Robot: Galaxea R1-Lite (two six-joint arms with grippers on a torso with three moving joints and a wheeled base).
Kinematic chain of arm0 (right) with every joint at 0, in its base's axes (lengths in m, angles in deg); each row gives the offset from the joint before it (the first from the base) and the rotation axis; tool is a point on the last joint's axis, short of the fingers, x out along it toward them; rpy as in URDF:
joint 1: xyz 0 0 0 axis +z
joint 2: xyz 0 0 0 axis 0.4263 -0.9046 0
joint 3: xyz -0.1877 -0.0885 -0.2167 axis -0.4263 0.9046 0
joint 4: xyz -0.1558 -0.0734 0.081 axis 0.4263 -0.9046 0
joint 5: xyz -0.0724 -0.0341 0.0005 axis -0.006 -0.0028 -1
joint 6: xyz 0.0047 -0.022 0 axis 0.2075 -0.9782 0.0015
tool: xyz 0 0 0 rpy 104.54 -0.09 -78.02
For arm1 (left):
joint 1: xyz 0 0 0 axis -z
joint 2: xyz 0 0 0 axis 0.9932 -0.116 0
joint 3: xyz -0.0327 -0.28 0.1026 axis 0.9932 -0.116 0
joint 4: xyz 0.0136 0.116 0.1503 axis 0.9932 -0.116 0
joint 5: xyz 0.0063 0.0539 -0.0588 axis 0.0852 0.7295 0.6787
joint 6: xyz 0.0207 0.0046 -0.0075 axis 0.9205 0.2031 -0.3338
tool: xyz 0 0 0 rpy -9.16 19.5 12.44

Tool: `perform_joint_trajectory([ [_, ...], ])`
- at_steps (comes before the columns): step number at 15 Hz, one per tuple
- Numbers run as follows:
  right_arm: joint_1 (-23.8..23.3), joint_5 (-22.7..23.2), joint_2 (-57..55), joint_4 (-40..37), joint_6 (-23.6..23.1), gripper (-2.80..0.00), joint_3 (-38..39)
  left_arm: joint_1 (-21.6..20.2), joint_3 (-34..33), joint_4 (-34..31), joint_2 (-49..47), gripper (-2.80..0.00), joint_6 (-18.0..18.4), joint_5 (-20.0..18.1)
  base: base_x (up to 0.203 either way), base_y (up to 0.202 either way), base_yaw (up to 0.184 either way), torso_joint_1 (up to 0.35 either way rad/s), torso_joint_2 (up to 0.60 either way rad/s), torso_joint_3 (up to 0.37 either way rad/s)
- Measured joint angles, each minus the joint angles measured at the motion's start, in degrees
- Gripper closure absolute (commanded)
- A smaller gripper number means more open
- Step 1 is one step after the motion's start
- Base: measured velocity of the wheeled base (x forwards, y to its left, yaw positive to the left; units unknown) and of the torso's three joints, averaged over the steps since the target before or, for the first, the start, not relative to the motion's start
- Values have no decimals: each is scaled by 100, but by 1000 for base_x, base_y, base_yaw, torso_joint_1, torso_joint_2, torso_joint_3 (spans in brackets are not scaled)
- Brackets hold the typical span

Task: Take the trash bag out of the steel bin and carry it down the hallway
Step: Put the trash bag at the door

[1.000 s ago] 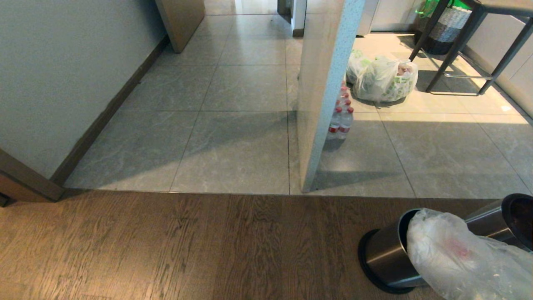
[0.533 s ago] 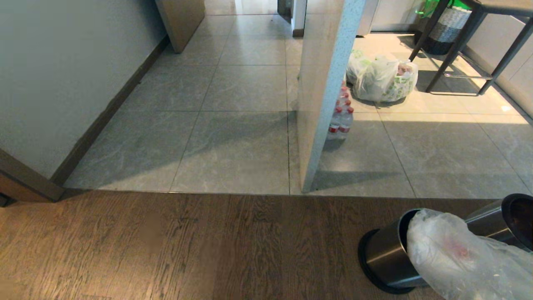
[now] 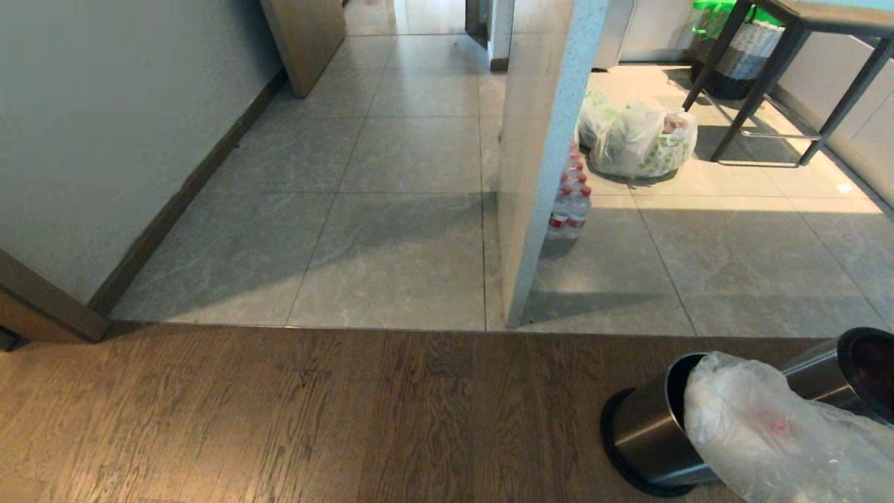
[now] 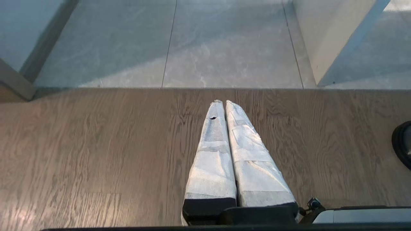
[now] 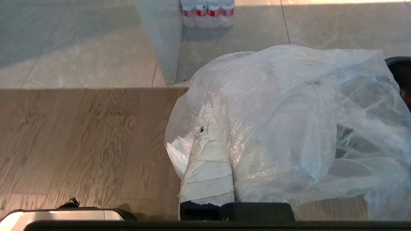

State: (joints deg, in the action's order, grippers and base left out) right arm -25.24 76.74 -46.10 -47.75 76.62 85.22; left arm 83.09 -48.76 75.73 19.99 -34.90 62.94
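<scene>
The clear, wrinkled trash bag (image 3: 768, 433) hangs at the lower right of the head view, in front of the mouth of the steel bin (image 3: 642, 433), which stands on the wood floor on its black ring. In the right wrist view my right gripper (image 5: 213, 122) is shut on the trash bag (image 5: 289, 122); the film drapes over one finger and hides it. My left gripper (image 4: 223, 102) is shut with nothing in it, above bare wood floor. The hallway (image 3: 419, 84) runs away beyond the wood floor, left of a flat panel. Neither arm shows in the head view.
A second steel cylinder with a dark opening (image 3: 862, 367) sits right of the bin. A flat panel (image 3: 545, 161) splits the tiled floor, with a pack of water bottles (image 3: 569, 209) beside it. Farther right are a white bag with green print (image 3: 642, 140), stool legs (image 3: 761, 84) and a woven basket (image 3: 744, 52).
The whole head view has slid down slightly, so the camera has tipped up a little. The bag, the bin and both grippers keep their places.
</scene>
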Motion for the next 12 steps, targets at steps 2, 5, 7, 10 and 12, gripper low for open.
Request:
perform_joint_trajectory([
  [2,0,0,-2,0,-4,0,0,0,0,9,0,0,9,2,0,0,0,4,3,189],
  [5,0,-1,-3,0,-5,0,0,0,0,6,0,0,-5,2,0,0,0,5,-1,198],
  [7,0,0,-4,0,-4,0,0,0,0,6,0,0,-4,2,0,0,0,2,4,199],
  [10,0,-1,-4,0,-6,0,0,0,0,4,1,0,-5,2,0,0,0,2,0,202],
  [12,0,0,-4,0,-5,0,0,0,0,6,0,0,-2,2,0,0,0,2,2,207],
])
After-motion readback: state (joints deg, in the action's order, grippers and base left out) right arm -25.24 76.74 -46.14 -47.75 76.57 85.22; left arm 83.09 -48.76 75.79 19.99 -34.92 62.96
